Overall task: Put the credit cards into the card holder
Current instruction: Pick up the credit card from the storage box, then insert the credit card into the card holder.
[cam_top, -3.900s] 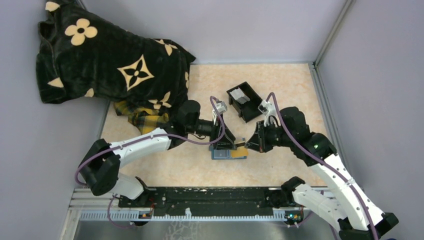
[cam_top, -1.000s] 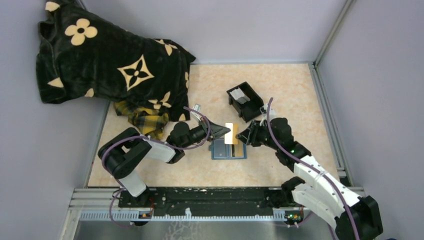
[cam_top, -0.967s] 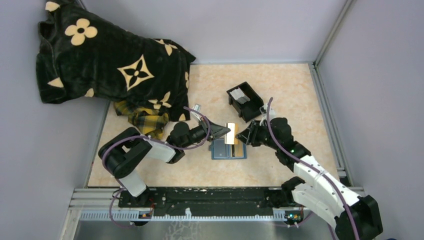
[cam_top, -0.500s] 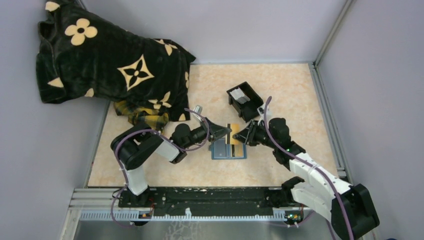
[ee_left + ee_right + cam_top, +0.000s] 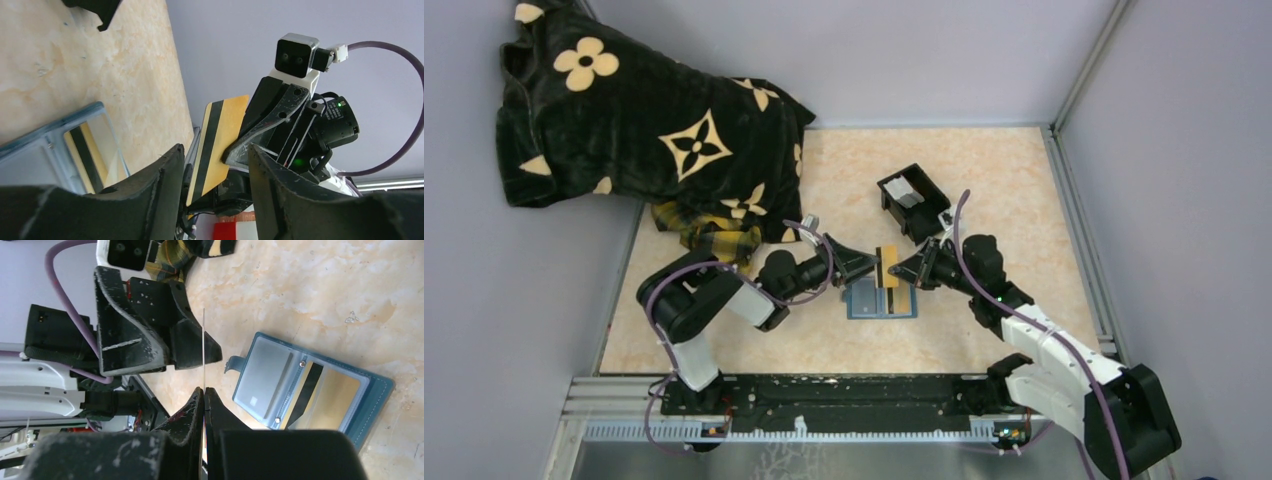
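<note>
A gold credit card (image 5: 887,267) with a black stripe is held face up above the open blue card holder (image 5: 864,305). My right gripper (image 5: 902,272) is shut on the card's right edge; in the right wrist view the card (image 5: 204,340) shows edge-on, rising from the closed gripper (image 5: 204,390). My left gripper (image 5: 871,267) stands open round the card's left side, its fingers (image 5: 165,175) apart from the card (image 5: 220,145). The holder (image 5: 377,390) lies flat with another gold card (image 5: 330,395) in its right slot.
A black open-topped box (image 5: 914,202) with a pale card (image 5: 904,190) inside stands just behind the grippers. A dark flowered blanket (image 5: 654,130) over plaid cloth (image 5: 704,235) fills the back left. Walls close in the beige table (image 5: 1014,190) at back and right.
My left gripper was shut on the card and has opened, letting it go. My right gripper has shut on the card's other edge. Both arms moved across and came lower.
</note>
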Controlling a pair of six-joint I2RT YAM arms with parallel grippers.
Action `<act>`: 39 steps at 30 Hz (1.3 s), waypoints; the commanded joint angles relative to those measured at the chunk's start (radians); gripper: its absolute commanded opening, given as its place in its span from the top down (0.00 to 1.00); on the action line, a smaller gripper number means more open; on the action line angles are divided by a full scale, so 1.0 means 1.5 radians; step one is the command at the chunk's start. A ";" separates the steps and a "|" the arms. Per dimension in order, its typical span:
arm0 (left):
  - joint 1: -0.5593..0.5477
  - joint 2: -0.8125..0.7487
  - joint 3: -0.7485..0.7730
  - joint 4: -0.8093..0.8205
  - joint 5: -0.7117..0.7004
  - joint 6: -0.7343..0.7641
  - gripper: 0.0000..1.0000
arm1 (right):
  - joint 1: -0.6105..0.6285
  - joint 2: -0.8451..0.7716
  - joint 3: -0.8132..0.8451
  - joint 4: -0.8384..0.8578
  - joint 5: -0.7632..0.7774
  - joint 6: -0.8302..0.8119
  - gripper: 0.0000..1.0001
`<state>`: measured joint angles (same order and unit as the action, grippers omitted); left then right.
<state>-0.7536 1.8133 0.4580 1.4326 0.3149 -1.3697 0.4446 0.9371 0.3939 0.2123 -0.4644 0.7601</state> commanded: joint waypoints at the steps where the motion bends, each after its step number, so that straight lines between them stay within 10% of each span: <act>1: 0.025 -0.070 -0.035 -0.084 -0.022 0.056 0.42 | 0.000 -0.004 0.024 -0.003 0.020 -0.018 1.00; 10: 0.014 -0.235 -0.013 -0.494 -0.139 0.255 0.50 | 0.013 0.039 0.013 -0.025 0.077 -0.023 1.00; 28: -0.091 -0.281 0.003 -0.655 -0.246 0.335 0.79 | 0.049 0.129 0.002 -0.011 0.125 -0.006 1.00; 39: -0.130 -0.276 0.011 -0.704 -0.300 0.345 0.80 | 0.067 0.158 -0.013 0.011 0.136 0.005 1.00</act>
<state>-0.9318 1.4128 0.4458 0.4202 -0.0818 -0.8768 0.5308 1.1610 0.3798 0.1638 -0.2775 0.7605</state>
